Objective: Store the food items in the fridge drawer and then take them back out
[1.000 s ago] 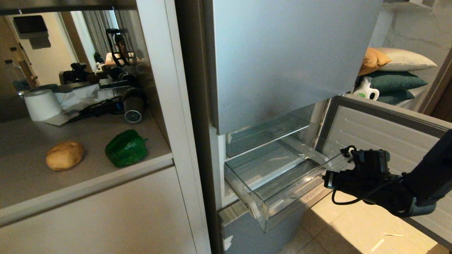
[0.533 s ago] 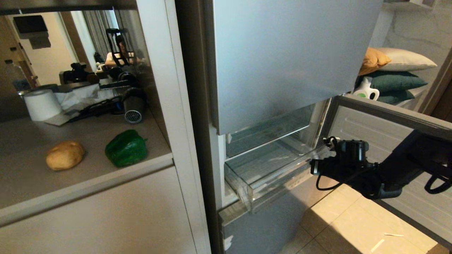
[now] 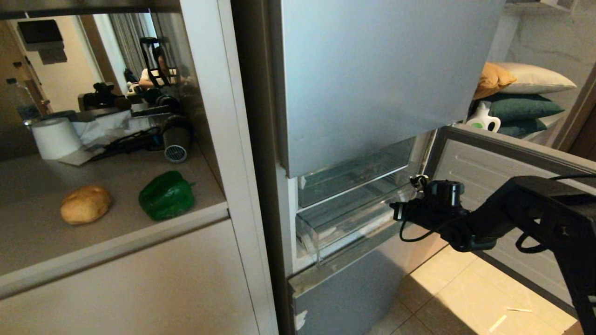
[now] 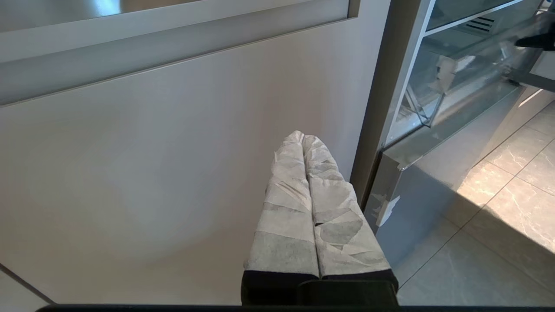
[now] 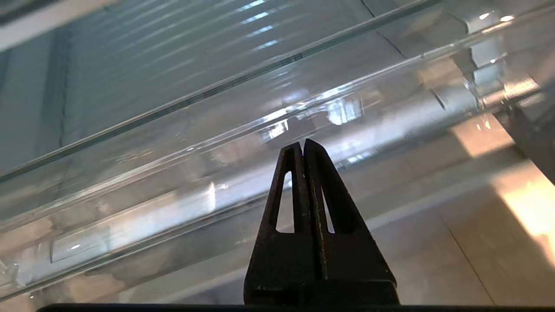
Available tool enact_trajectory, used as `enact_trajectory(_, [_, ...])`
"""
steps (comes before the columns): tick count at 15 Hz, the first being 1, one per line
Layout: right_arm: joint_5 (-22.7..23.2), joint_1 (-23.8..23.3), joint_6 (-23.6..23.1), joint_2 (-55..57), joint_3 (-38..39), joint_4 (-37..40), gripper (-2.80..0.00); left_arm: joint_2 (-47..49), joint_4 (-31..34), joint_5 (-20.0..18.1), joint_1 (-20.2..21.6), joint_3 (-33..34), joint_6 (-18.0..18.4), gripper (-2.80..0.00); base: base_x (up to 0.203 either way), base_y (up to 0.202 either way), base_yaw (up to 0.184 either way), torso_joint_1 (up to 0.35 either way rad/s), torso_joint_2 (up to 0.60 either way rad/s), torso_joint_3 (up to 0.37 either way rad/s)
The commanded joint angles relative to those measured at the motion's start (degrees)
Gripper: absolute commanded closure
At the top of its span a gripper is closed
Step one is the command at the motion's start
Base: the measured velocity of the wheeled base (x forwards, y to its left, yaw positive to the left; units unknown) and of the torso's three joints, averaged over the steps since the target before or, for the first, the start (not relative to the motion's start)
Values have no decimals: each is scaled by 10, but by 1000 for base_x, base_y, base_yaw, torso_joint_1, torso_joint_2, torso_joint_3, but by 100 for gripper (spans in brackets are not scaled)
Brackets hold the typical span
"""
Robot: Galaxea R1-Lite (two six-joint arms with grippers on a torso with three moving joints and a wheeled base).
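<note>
Potato point(image 3: 85, 204) and pepper point(image 3: 166, 195) on counter point(image 3: 42, 242); right claw point(image 3: 396, 212) pinched shut, seemingly against drawer point(image 3: 342, 222) front.

No text, label, brand mark or number is legible anywhere in these views.
</note>
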Motion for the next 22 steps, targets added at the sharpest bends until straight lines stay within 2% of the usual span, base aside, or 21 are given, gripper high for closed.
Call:
enact_trajectory(1, [3, 5, 1, 25, -23, -3, 0, 1, 0, 0, 0, 0, 0, 0, 0, 0, 0, 0, 0, 0])
enact_trajectory(6, [11, 6, 9, 30, -52, -23, 0, 1, 0, 0, 0, 0, 0, 0, 0, 0, 0, 0, 0, 0])
enact_trajectory(9, [45, 9, 39, 33, -57, -70, 0, 1, 0, 0, 0, 0, 0, 0, 0, 0, 0, 0, 0, 0])
enact_trajectory(12, [45, 10, 42, 25, -44, -71, 0, 1, 0, 0, 0, 0, 0, 0, 0, 0, 0, 0, 0, 0])
enact_trajectory(14, [40, 9, 40, -2, 15, -71, 0, 1, 0, 0, 0, 0, 0, 0, 0, 0, 0, 0, 0, 0])
enact_trajectory(17, [18, 6, 38, -97, 154, -70, 0, 1, 0, 0, 0, 0, 0, 0, 0, 0, 0, 0, 0, 0])
enact_trajectory(22, [3, -19, 25, -363, 385, -69, 0, 1, 0, 0, 0, 0, 0, 0, 0, 0, 0, 0, 0, 0])
